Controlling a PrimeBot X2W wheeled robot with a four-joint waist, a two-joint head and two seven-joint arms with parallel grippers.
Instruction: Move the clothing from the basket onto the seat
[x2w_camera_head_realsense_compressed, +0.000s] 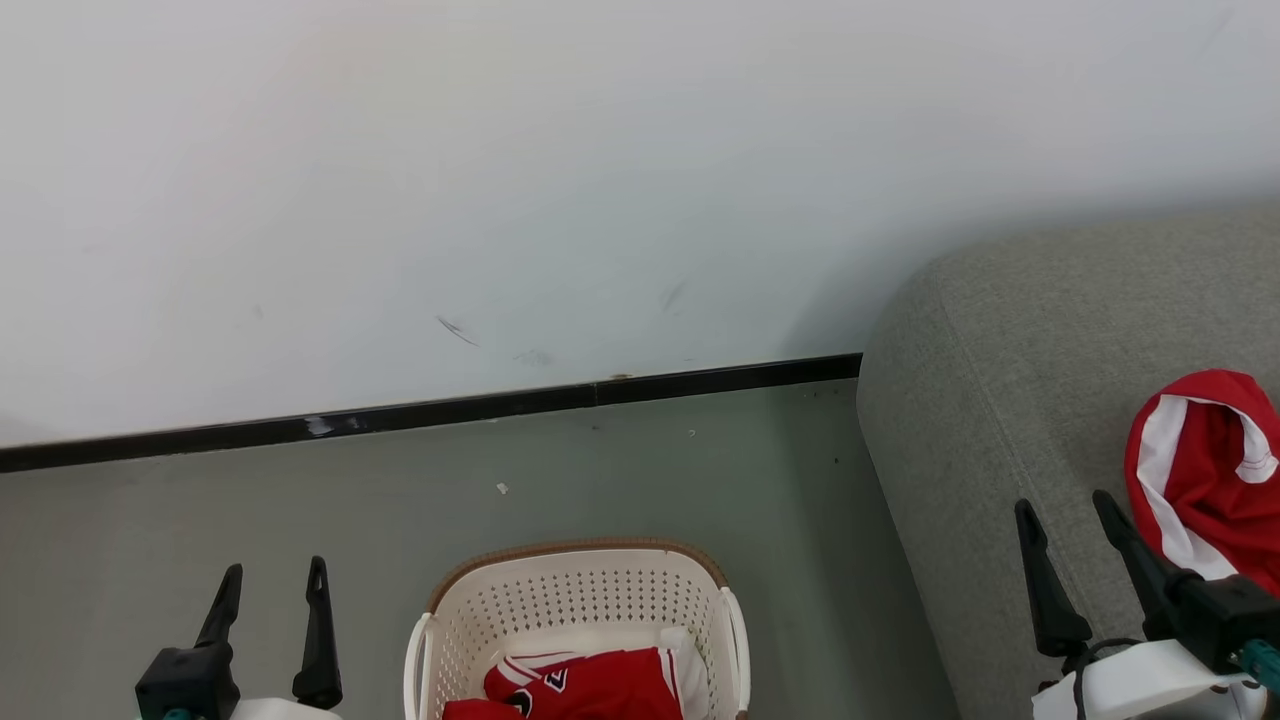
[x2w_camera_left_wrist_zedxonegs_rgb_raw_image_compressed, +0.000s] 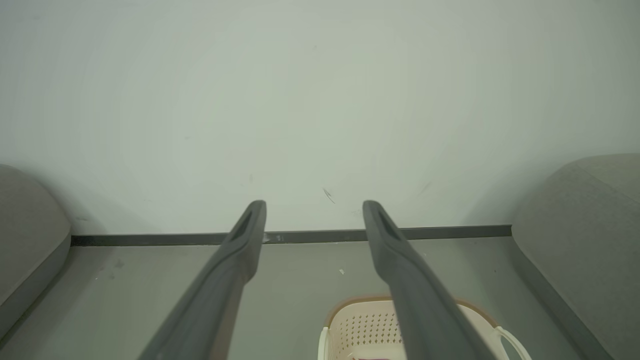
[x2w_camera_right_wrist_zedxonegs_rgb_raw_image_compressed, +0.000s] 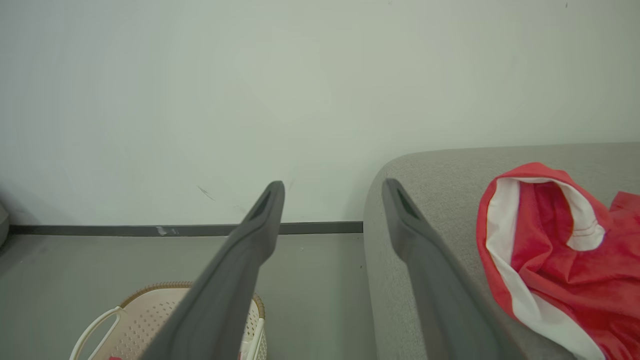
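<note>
A cream perforated laundry basket (x2w_camera_head_realsense_compressed: 580, 600) with a brown woven-look rim stands on a grey floor (x2w_camera_head_realsense_compressed: 300, 520), at the near centre of the head view, its near part cut off by the bottom edge. Inside it lies a folded red jersey (x2w_camera_head_realsense_compressed: 590, 685) with white stripes and part of a black-and-white numeral showing. To the right of the basket, apart from it, is the rounded end of a large grey fabric sofa (x2w_camera_head_realsense_compressed: 1000, 380). A crumpled red garment (x2w_camera_head_realsense_compressed: 1210, 480) with broad white trim rests on the sofa seat near the right edge. The left gripper (x2w_camera_head_realsense_compressed: 275, 566) hangs at the near left, to the left of the basket, its two dark fingers spread wide with nothing between them. The right gripper (x2w_camera_head_realsense_compressed: 1061, 500) hangs at the near right, over the left edge of the sofa, its fingers also spread wide and empty; the red garment lies just to its right, apart from the fingers. Beyond the floor, a black baseboard (x2w_camera_head_realsense_compressed: 450, 410) runs along the foot of a pale wall (x2w_camera_head_realsense_compressed: 500, 150) with a few faint scuffs. In the left wrist view, a second grey cushion (x2w_camera_left_wrist_zedxonegs_rgb_raw_image_compressed: 30, 225) sits at the far left of the floor.
</note>
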